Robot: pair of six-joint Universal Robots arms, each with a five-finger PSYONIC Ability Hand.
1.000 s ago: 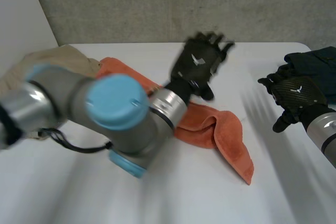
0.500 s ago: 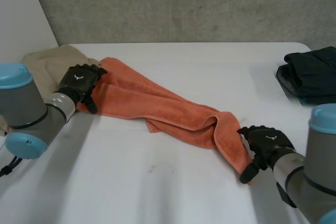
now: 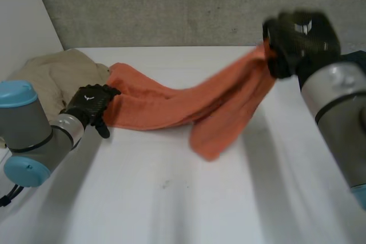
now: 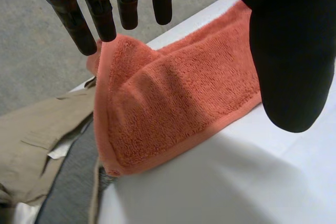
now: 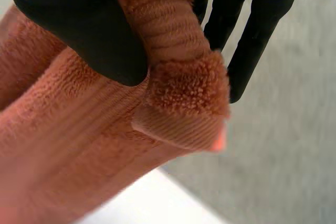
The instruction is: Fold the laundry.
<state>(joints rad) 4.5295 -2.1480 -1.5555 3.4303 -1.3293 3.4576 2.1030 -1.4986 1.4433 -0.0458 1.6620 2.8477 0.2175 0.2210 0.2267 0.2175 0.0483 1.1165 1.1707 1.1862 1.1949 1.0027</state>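
Head view, towel: the towel point(image 3: 154, 107) runs from my left hand point(image 3: 91, 102), low on the table point(image 3: 171, 210), up to my right hand point(image 3: 297, 38), which is raised in the air. Its middle sags and one fold hangs down.
Head view, neighbour: a beige garment point(image 3: 51, 72) lies just behind my left hand.
Left wrist view, fingers: my fingers point(image 4: 89, 19) are straight over the towel's flat corner, curled round nothing.
Left wrist view, extra: the hem's line shows clearly here, and so does a grey cloth point(image 4: 68, 192) beside the beige one. The head view gives the whole span instead.
Right wrist view, grip: thumb and fingers pinch a bunched corner.
Handling: I judge it soft, limp, light and grippy terry. It is best held at the hemmed corners, since a bunched pinch may twist the edge.
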